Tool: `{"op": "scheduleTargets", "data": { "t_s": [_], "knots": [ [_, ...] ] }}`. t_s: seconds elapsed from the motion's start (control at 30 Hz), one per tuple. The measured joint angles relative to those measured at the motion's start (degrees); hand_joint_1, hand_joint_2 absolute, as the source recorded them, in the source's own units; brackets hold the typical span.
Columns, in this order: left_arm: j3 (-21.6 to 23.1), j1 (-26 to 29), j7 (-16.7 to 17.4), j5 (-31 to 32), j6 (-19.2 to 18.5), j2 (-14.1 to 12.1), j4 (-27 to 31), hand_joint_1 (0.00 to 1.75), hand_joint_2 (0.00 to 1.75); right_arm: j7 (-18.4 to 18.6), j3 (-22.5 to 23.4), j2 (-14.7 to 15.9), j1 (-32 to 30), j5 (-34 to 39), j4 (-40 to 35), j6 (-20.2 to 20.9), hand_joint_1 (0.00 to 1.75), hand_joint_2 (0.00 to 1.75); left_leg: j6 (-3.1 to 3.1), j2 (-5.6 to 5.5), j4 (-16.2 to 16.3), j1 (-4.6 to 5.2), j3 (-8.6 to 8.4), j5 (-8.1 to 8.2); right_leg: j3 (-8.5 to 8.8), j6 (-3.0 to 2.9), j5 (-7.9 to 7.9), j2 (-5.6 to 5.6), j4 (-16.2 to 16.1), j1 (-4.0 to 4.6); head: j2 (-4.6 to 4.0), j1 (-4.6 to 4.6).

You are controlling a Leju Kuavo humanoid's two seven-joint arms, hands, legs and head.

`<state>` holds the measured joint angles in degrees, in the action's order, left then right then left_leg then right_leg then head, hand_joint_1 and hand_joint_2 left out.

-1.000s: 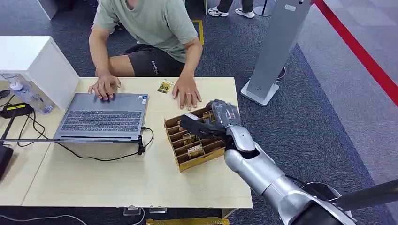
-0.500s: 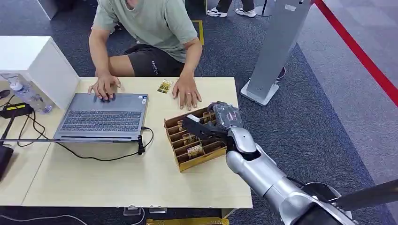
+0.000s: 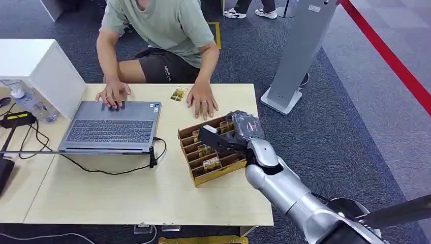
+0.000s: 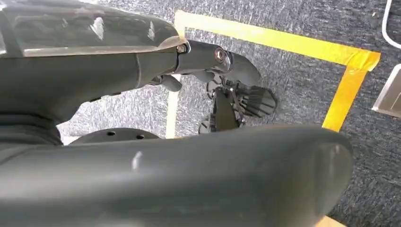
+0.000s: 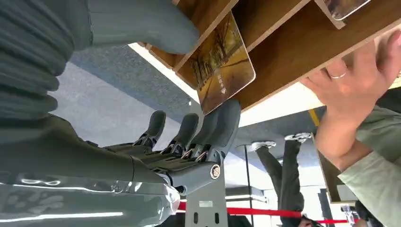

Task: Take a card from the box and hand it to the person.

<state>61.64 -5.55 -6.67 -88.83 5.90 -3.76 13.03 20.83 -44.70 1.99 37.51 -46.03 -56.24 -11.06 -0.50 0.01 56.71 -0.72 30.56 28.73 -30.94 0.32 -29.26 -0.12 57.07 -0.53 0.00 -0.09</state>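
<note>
Presently the right hand sits over the far end of the wooden card box on the bench. In the right wrist view its thumb lies on one side of a standing card and the dark fingers on the other, one fingertip touching the card's rounded lower edge. Whether thumb and fingers actually clamp it I cannot tell; the card is still in its slot, leaning against the divider. No card is lifted clear yet.

Card properties, judged: thin, light, glossy printed face with rounded corners. Probably stiff enough to hold flat but slick, so a light pinch may let it slide. It should tolerate firm pressure; bending is the more likely damage if it is pulled against the divider at an angle.

Where to hold: the exposed free edge standing above the slot, thumb on one face and fingers on the opposite face, then draw it along the slot's own line.

More cards stand in the nearer slots of the box. One loose card lies flat on the bench beside the person's hand, which rests palm down just beyond the box.

Left hand hangs over grey carpet, holding nothing; how its fingers lie I cannot tell.
</note>
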Motion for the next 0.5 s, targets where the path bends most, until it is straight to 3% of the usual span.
{"op": "scheduleTargets", "data": {
  "t_s": [0.3, 0.5],
  "knots": [
    [-0.1, 0.0, -0.1, 0.0, -0.4, 0.0, 0.0, 0.0, 0.0, -0.1, 0.4, 0.0, -0.2, -0.8, -0.2, 0.4, 0.79, 1.75, 0.0, 0.0, 0.0, 0.0, 0.0, 0.0, 0.0, 0.0, 0.0, 0.0, 0.0, 0.0, 0.0, 0.02],
    [-0.1, 0.0, -0.1, 0.0, -0.6, 0.0, 0.0, 0.0, 0.0, -0.1, 0.9, 0.0, -0.3, -1.0, -0.4, 0.5, 0.91, 1.75, 0.0, 0.0, 0.0, 0.0, -0.01, 0.0, 0.0, 0.0, 0.0, 0.0, 0.0, 0.0, 0.0, 0.0]
  ]
}}
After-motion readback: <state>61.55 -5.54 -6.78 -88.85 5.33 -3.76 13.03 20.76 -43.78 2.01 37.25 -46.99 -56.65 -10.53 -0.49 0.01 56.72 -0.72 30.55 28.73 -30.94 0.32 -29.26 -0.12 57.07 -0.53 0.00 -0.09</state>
